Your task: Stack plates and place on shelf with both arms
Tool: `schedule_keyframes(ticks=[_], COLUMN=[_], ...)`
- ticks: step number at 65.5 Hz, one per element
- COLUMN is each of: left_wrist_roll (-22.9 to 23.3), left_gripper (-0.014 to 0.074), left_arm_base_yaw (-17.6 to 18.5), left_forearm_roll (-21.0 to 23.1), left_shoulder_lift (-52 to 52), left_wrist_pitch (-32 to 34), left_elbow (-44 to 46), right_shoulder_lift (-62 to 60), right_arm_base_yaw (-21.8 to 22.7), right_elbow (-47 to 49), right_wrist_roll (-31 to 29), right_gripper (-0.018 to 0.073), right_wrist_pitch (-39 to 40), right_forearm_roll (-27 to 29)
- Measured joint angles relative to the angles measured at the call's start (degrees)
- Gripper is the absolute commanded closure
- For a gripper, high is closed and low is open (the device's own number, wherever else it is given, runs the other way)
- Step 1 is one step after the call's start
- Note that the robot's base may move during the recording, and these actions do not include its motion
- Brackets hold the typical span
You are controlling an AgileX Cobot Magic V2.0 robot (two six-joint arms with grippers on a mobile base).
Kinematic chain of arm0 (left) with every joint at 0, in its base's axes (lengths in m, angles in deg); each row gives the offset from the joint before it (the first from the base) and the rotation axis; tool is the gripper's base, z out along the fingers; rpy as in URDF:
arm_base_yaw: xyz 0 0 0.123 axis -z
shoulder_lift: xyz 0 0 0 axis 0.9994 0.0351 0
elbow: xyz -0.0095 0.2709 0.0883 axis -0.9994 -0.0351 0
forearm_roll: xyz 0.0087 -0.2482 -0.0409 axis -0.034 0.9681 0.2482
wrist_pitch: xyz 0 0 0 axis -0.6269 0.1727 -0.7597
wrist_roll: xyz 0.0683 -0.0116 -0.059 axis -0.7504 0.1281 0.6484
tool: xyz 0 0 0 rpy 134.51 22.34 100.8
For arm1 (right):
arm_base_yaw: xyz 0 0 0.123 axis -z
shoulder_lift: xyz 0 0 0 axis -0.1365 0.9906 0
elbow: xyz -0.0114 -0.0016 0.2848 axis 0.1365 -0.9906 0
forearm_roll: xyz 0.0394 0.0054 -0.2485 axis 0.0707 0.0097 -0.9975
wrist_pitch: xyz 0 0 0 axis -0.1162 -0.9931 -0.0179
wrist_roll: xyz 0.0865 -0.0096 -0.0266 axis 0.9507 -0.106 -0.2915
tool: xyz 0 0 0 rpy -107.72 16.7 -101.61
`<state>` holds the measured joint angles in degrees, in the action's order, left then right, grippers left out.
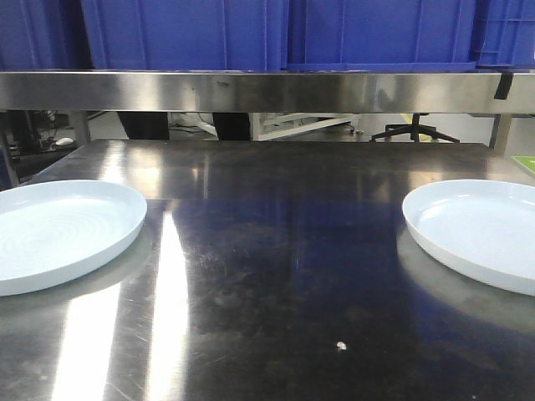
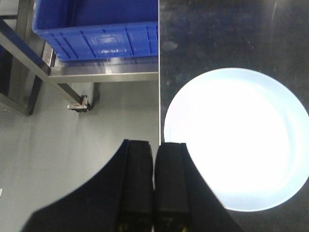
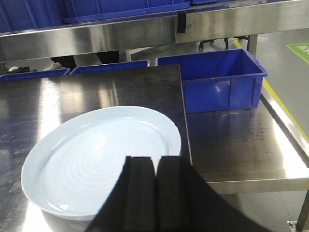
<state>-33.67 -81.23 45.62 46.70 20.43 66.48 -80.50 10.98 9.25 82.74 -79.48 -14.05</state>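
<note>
1. Black, matte and blocky, the left fingers (image 2: pixel 137 164) are pressed flat together with only a hairline seam between them and nothing held.
2. Ahead of them and to their right lies the left plate (image 2: pixel 236 140), round, shallow and glossy pale bluish-white. Its rim is well below the fingertips.
3. Also closed tight and empty are the right fingers (image 3: pixel 140 183), two square-ended black pads.
4. Directly ahead of these, the right plate (image 3: pixel 101 159) lies flat, showing faint concentric rings in its glaze and a low upturned rim. The fingertips overlap its near edge in the wrist view.
5. Both plates sit well apart at opposite ends of the surface (image 1: pixel 276 284), a scratched, reflective steel sheet with streaky glare and one small pale speck (image 1: pixel 340 345).
6. Beyond both pairs of fingers, the shelf (image 1: pixel 251 90) shows a long, flat front rail of brushed stainless steel.
7. Ribbed blue plastic crates (image 1: pixel 184 33) stand on top of it.
</note>
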Motion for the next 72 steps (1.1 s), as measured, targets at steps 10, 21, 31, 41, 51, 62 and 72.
schedule_keyframes(ticks=[10, 21, 31, 41, 51, 62, 72], left_wrist_roll=[0.0, 0.0, 0.0, 0.0, 0.0, 0.0, 0.0], left_gripper=[0.0508, 0.0508, 0.0508, 0.0508, 0.0508, 0.0508, 0.0508], left_arm_base_yaw=[0.0, 0.0, 0.0, 0.0, 0.0, 0.0, 0.21], left_forearm_roll=[0.0, 0.0, 0.05, 0.05, 0.05, 0.05, 0.05], left_shoulder_lift=[0.0, 0.0, 0.0, 0.0, 0.0, 0.0, 0.0], left_wrist_pitch=[-0.03, -0.37, -0.72, -1.64, -2.62, -2.74, -2.84], left_elbow=[0.0, 0.0, 0.0, 0.0, 0.0, 0.0, 0.0], right_shoulder_lift=[0.0, 0.0, 0.0, 0.0, 0.0, 0.65, 14.97], right_arm_base_yaw=[0.0, 0.0, 0.0, 0.0, 0.09, 0.09, 0.09], right_elbow=[0.0, 0.0, 0.0, 0.0, 0.0, 8.16, 25.13], right_wrist_roll=[0.0, 0.0, 0.0, 0.0, 1.49, 4.52, 4.9], right_gripper=[0.0511, 0.0511, 0.0511, 0.0511, 0.0511, 0.0511, 0.0511], right_wrist_pitch=[0.0, 0.0, 0.0, 1.51, 8.26, -2.52, -20.02], right_forearm_roll=[0.0, 0.0, 0.0, 0.0, 0.35, 1.26, 1.48])
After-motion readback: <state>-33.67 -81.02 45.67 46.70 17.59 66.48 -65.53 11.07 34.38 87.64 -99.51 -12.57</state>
